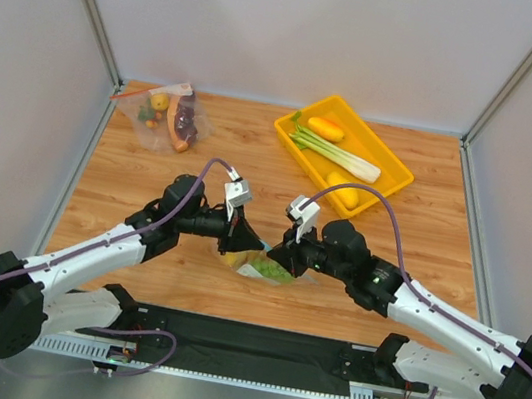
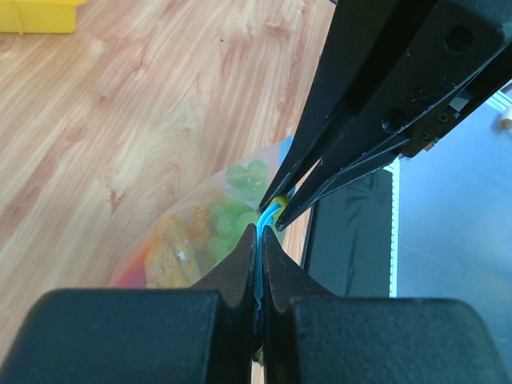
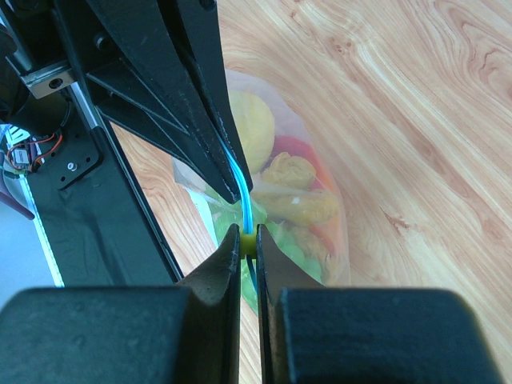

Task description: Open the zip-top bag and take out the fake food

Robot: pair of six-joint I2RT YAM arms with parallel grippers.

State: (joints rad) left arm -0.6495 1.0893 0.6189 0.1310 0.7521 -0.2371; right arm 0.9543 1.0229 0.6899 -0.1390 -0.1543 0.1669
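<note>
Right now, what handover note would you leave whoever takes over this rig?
Left gripper: shut on the zip-top bag's blue strip.
Right gripper: shut on the same strip, right beside it.
Bag hangs near-centre over the table, fake food inside.
Done: both grips set.
Left: pull the mouth apart, take the food out.

Wooden table point(image 1: 109, 170), white walls point(image 1: 293, 32)
</note>
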